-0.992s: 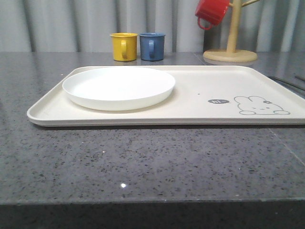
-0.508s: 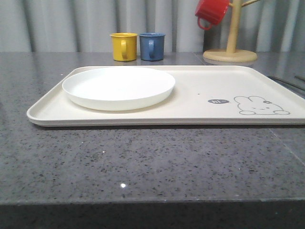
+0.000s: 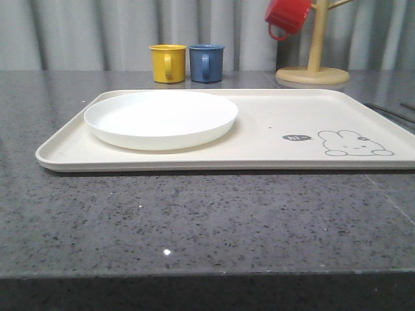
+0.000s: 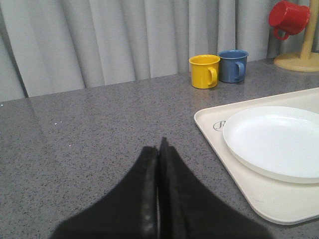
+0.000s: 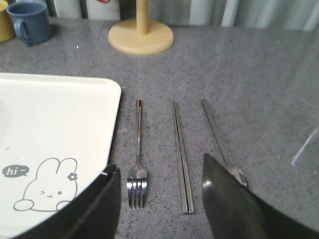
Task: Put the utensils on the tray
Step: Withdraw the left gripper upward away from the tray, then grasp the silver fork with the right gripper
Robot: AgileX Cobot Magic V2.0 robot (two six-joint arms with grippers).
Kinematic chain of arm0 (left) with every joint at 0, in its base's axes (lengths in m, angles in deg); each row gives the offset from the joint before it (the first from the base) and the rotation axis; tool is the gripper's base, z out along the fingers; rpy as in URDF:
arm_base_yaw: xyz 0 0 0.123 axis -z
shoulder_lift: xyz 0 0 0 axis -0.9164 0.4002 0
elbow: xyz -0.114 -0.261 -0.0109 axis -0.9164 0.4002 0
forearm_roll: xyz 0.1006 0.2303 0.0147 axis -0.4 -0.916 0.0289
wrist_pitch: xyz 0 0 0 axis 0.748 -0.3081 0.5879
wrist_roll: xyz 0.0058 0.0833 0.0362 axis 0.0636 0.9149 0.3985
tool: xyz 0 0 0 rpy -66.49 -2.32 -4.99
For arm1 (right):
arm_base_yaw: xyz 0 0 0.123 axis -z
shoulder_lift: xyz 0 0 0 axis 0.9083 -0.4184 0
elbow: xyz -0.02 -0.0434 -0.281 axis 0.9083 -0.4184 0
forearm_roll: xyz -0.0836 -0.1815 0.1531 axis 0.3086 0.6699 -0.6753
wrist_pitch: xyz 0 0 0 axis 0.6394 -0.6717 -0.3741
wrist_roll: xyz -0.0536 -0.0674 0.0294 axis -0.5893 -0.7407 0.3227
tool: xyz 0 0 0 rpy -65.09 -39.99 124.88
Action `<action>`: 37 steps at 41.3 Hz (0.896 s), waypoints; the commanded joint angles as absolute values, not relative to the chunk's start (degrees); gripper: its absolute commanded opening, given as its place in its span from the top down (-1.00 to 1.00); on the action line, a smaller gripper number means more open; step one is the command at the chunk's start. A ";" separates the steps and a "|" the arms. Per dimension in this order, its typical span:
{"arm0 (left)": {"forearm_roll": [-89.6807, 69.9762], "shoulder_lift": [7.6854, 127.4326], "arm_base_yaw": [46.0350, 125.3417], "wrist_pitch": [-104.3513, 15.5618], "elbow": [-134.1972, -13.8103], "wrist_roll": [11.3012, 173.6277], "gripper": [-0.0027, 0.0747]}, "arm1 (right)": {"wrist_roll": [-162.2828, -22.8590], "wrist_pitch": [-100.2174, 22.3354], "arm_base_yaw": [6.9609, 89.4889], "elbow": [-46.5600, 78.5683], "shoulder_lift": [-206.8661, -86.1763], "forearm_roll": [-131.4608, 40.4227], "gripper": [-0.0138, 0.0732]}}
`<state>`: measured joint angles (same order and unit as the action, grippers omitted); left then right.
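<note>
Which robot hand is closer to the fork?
The right one. The right gripper is moving part open well above the table, fingers not yet around the fork. The left gripper is shut over bare table, on the plate side of the tray, away from the fork.

A staged kitchen-like test setup is showing: speckled grey stone counter (image 3: pixel 194 220), grey curtain (image 3: pixel 97 32) hanging at twelve o'clock, mugs (image 3: pixel 187 63), wooden mug stand (image 3: pixel 313 65).

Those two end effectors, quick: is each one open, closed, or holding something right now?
Left end effector: closed, holding nothing, over bare countertop.
Right end effector: part open, empty, above the fork and chopsticks.
</note>
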<state>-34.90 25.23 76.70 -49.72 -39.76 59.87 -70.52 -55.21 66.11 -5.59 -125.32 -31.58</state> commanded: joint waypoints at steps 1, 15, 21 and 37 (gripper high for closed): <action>-34.38 25.66 76.62 -44.83 -41.23 59.31 0.98 | -70.52 -55.41 66.49 0.82 -133.06 -30.91 -0.19; -34.38 25.66 76.62 -44.83 -41.23 59.31 0.98 | -70.52 -71.17 66.13 19.23 -160.33 -30.97 -0.19; -34.38 25.66 76.62 -44.83 -41.23 59.31 0.98 | -70.52 -72.03 64.84 24.14 -168.34 -30.97 -0.19; -34.38 25.66 76.62 -44.83 -41.23 59.31 0.98 | -70.52 -70.91 64.70 27.43 -178.70 -31.09 -0.19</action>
